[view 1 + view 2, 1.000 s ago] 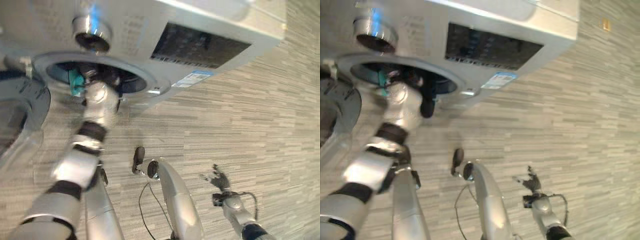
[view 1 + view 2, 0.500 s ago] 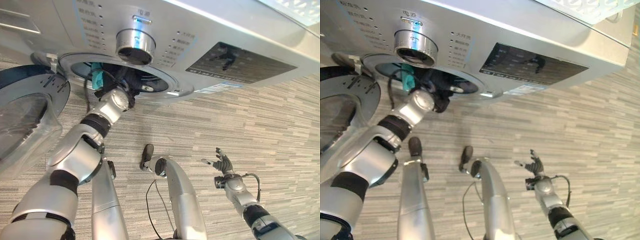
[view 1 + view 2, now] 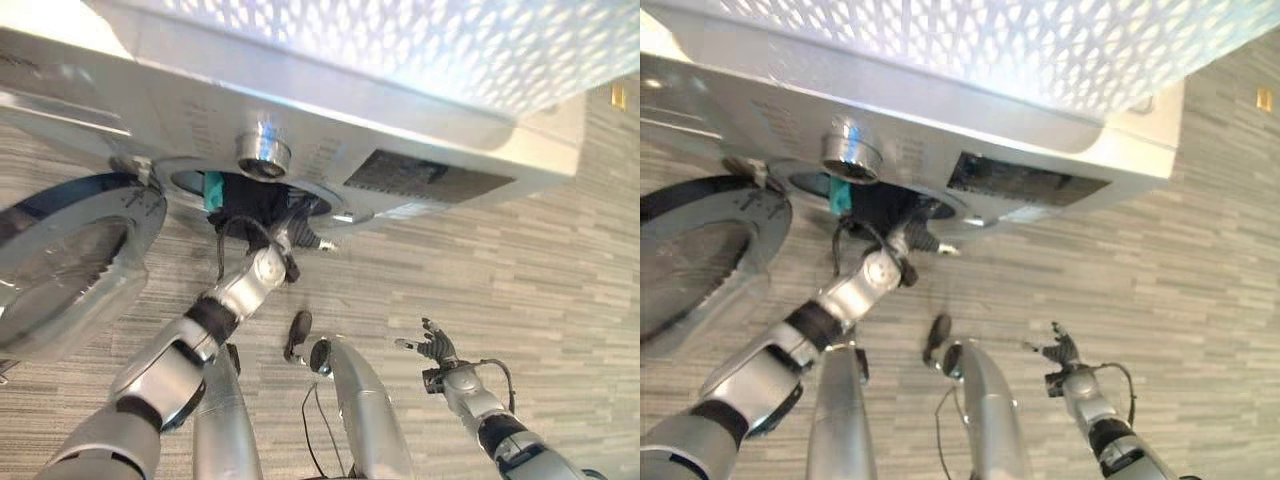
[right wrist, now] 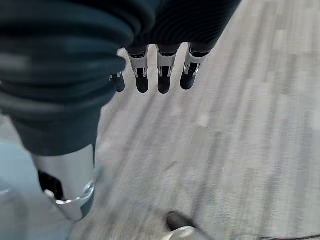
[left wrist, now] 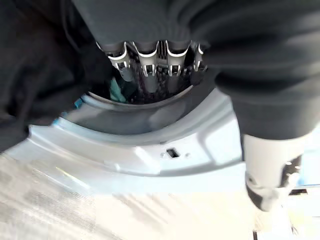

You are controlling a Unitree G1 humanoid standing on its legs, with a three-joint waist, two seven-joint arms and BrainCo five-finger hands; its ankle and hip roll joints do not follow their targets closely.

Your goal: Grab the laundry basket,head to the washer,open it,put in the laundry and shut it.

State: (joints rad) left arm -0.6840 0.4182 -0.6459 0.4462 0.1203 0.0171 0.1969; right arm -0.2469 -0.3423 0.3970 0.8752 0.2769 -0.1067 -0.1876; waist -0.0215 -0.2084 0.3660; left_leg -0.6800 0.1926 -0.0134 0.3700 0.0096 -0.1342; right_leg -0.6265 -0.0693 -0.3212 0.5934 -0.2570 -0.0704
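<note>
Silver fingers of the left robot hand (image 3: 283, 252) sit just at the rim of the washer's round opening (image 3: 255, 196), straight and released, clasping nothing; in the left wrist view they (image 5: 150, 62) point into the drum mouth (image 5: 140, 107), where a bit of teal cloth (image 5: 117, 90) shows among dark laundry (image 5: 35, 75). From the head camera the same teal laundry (image 3: 212, 190) and dark clothing (image 3: 262, 205) lie inside the opening, some of the dark fabric hanging near the lip. The round glass door (image 3: 65, 265) stands swung open on the robot's left side of the washing machine (image 3: 300, 110). A white perforated laundry basket (image 3: 400, 45) rests on top of the machine. Well apart, the right robot hand (image 3: 433, 346) hangs over the grey striped floor (image 3: 500, 260), fingers spread and loose, holding nothing; its own wrist view shows the same relaxed fingers (image 4: 162, 65).

Judging by this, the loading step is at or near its end, with the clothes in the drum and the door not yet shut. The next move likely calls for clearing the left robot hand from the opening, checking no dark fabric lies across the lip, then reaching for the door's edge and swinging it closed until it latches.
</note>
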